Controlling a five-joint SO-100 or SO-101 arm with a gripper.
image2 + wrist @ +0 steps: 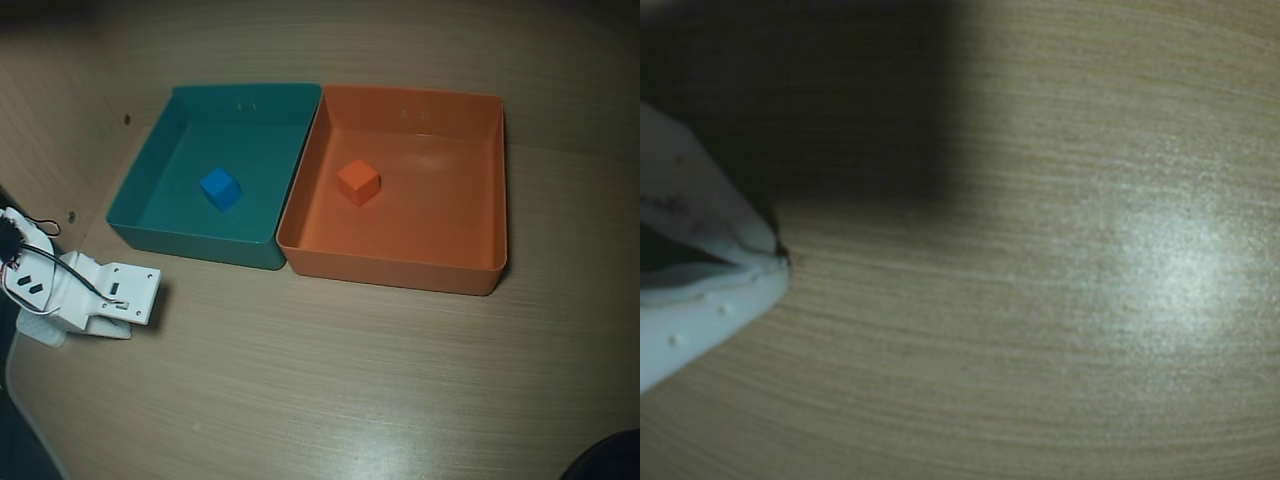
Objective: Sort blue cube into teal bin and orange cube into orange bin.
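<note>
- Two cubes I see binned: blue cube [220, 187] inside the teal bin [150, 170], orange cube [358, 182] inside the orange bin [490, 190] beside it.
- My gripper [775, 262] (fingers pressed together, empty) sits close to the teal bin, over bare table [350, 380].

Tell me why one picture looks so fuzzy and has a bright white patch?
Wrist view: soft focus throughout; ceiling light glares off the table, a dark shadow fills the upper left, and the claw is blurred at the left edge. Overhead view: sharper, evenly lit, with corners dimming and table edges slightly curved.
</note>
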